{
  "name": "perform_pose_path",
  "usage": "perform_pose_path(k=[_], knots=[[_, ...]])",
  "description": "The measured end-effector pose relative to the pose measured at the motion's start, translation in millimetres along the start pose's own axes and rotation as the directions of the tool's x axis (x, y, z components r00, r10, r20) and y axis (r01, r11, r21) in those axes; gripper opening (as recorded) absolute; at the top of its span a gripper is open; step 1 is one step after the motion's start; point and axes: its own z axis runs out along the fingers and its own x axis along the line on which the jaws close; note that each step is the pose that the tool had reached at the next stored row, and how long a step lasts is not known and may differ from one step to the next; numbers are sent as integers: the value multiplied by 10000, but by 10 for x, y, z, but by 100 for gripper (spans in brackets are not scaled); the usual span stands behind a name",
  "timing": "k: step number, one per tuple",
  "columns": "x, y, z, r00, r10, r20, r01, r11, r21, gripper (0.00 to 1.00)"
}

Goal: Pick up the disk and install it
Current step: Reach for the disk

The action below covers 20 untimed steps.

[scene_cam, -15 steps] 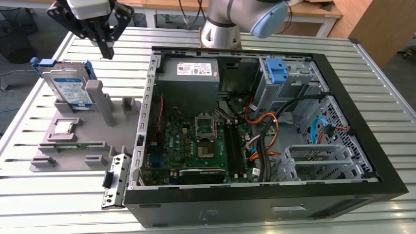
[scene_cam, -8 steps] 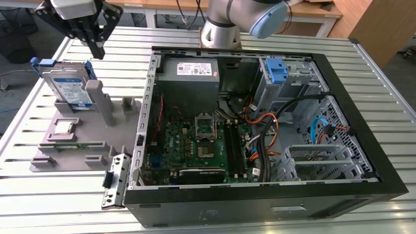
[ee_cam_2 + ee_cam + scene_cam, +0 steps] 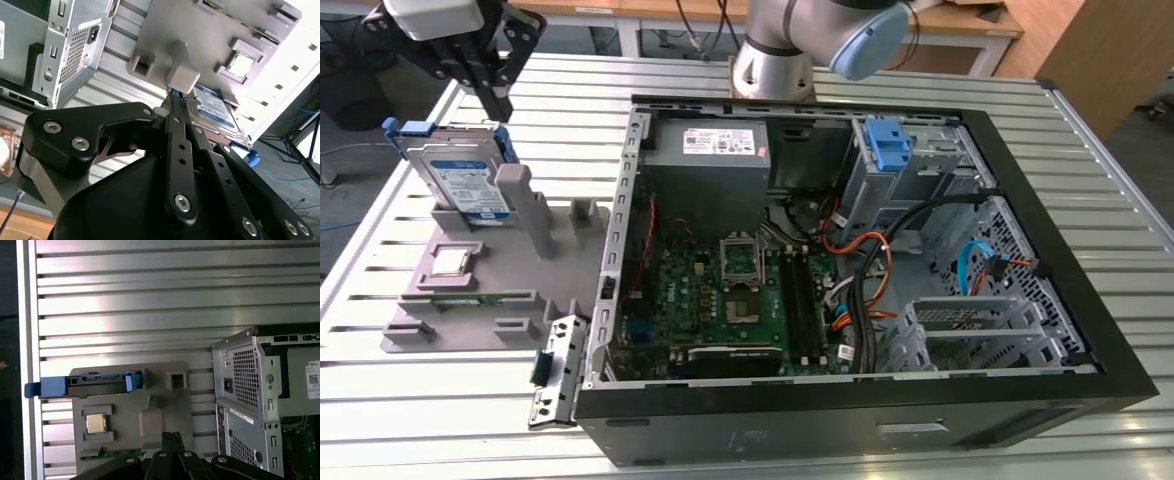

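On the exterior view's left, the gripper (image 3: pixel 495 105) hangs just above the disk (image 3: pixel 459 180), pinched closed and holding nothing. The disk stands on edge in a grey stand (image 3: pixel 480 300) on the counter (image 3: pixel 427 400). The open computer (image 3: pixel 787 430) sits right of it.

In the exterior view the claw (image 3: pixel 494 103) gets chopped by the top edge, so you only get its lower end. The arm (image 3: pixel 807 45), well off to its side, is cut there too. In the second wrist view the claw's own black body blocks the near part of the disk (image 3: pixel 215 112) sitting just past it, and a gray post (image 3: pixel 182 75) covers one corner of it. In the first wrist view the disk is edge-on out beyond the claw, so the label face is hidden, and the computer case (image 3: pixel 250 400) off to the claw's side runs out of frame.
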Motion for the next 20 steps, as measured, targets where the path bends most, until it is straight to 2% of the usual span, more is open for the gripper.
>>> perform_pose_path(k=[6,12,13,14,15,20], knots=[[152,-12,9,10000,-1,0,1,10000,0,10],[162,-13,9,10000,-1,-2,1,10000,1,10],[163,-13,12,10000,2,-40,-2,10000,3,10],[163,-13,16,9999,7,-157,-7,10000,13,10],[163,-13,19,9997,11,-237,-10,10000,18,10],[163,-13,19,9996,12,-274,-11,10000,22,10]])
